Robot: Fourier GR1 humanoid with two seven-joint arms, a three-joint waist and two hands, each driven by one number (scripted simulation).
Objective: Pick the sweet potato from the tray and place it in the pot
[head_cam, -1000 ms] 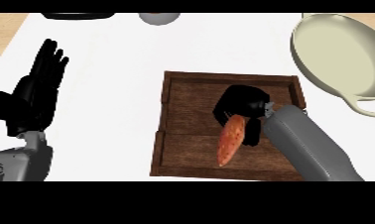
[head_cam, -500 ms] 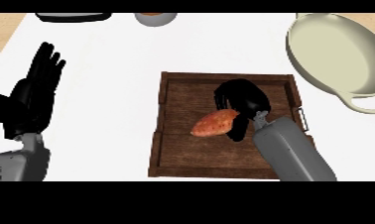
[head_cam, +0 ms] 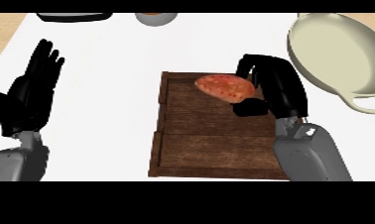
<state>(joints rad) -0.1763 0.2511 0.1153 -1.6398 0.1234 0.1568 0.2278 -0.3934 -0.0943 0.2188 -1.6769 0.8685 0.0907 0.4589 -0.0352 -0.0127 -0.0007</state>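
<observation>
Head view: white surface (head_cam: pixel 110 94) carries a wooden tray (head_cam: pixel 212 148), a cream pot (head_cam: pixel 330 54) at the right, and a bowl (head_cam: pixel 155 18) and a dark item (head_cam: pixel 73 17) at the far edge. Right hand (head_cam: pixel 275 86) curls round the sweet potato (head_cam: pixel 225 87) over the tray's far end, left of the pot. Left hand (head_cam: pixel 33 94) rests at the left edge, fingers straight and up.

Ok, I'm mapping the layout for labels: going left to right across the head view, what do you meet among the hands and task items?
left robot hand → sweet potato → right robot hand → pot
</observation>
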